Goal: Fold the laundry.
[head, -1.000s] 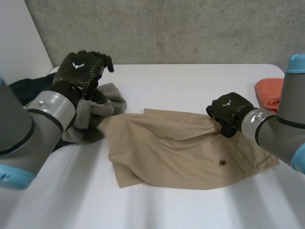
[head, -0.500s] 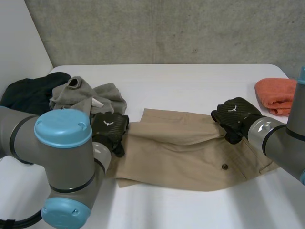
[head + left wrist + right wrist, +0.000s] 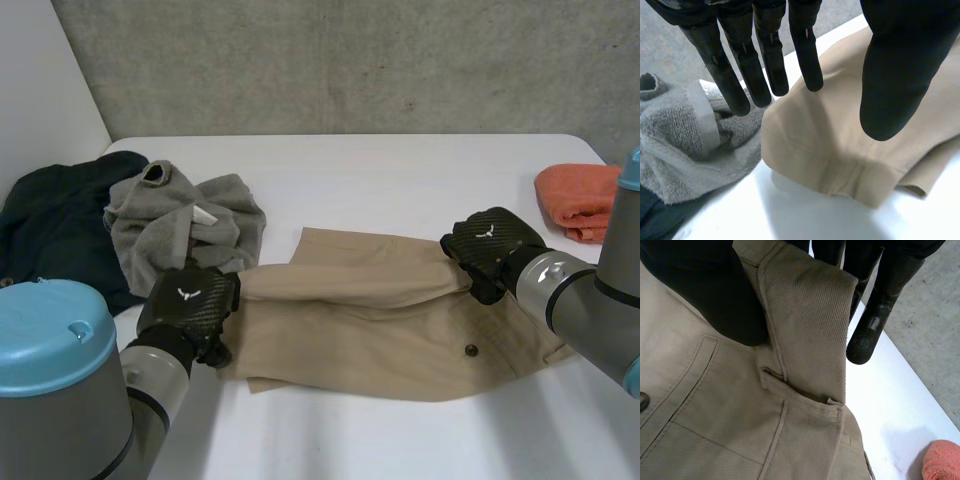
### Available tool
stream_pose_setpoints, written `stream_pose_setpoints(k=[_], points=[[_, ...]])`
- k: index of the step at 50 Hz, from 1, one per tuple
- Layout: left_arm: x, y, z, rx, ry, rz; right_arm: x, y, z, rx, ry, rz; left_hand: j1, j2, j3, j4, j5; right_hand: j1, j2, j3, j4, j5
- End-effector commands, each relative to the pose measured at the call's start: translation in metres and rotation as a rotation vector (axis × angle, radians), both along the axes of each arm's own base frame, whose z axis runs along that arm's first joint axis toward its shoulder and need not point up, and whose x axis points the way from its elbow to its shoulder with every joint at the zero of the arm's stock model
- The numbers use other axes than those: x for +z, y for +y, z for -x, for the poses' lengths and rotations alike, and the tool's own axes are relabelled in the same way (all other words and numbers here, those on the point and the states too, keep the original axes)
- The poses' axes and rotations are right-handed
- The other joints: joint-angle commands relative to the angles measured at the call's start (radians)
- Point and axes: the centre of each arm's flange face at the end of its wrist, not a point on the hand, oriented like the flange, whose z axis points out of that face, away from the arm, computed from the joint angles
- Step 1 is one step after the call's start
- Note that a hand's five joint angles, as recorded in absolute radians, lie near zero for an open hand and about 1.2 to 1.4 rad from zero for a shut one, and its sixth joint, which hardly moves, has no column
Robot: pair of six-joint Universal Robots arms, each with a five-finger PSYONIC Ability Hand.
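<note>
Shorts [image 3: 380, 330] in beige lie spread across the lower middle of the head view. The left hand [image 3: 188, 308] hovers at their left edge. Its wrist view shows its fingers [image 3: 767, 60] straight and spread from the thumb [image 3: 900, 75], holding nothing, with the hem of the shorts just under the fingertips; whether they touch it I cannot tell. At centre right, the right hand [image 3: 490, 245] pinches a raised fold of the waistband between thumb and fingers [image 3: 872, 320]. The tabletop [image 3: 400, 170] is white, with a grey concrete wall [image 3: 350, 60] behind. A grey towel [image 3: 170, 230] and a dark garment [image 3: 50, 225] sit at middle left. An orange cloth [image 3: 570, 195] lies at the right edge, partly behind the right arm. The fold hides most of the right fingers.
</note>
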Motion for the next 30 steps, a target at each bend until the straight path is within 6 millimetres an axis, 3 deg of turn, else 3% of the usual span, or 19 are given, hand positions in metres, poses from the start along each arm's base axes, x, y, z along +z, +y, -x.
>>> stream_pose_setpoints(k=[1,7,22,27,28,30], points=[[-0.006,-0.001,0.001,-0.004,0.037,-0.041,-0.001,0.0,0.0,-0.001,0.001,-0.003,0.058,0.062,0.063,0.059,0.061,0.402,0.219,0.214,0.208,0.221],[-0.025,-0.008,0.005,-0.012,0.028,-0.101,0.0,-0.001,0.0,0.001,-0.004,0.007,-0.165,-0.161,-0.16,-0.164,-0.162,0.402,0.219,0.214,0.208,0.221],[-0.05,-0.027,0.015,-0.004,-0.001,-0.146,0.0,-0.001,0.0,0.002,-0.004,0.009,-0.113,-0.108,-0.108,-0.112,-0.11,0.402,0.219,0.214,0.208,0.221],[-0.056,-0.036,0.023,-0.012,0.002,-0.136,0.0,-0.001,0.0,0.002,-0.005,0.01,0.242,0.246,0.247,0.243,0.245,0.402,0.219,0.214,0.208,0.221],[-0.055,-0.04,0.025,-0.011,0.007,-0.128,0.0,-0.001,-0.001,0.004,-0.005,0.01,0.478,0.482,0.483,0.479,0.481,0.402,0.219,0.214,0.208,0.221],[-0.054,-0.043,0.027,-0.01,0.012,-0.117,0.0,-0.002,0.0,0.001,-0.005,0.012,0.732,0.736,0.737,0.733,0.735,0.402,0.219,0.214,0.208,0.221]])
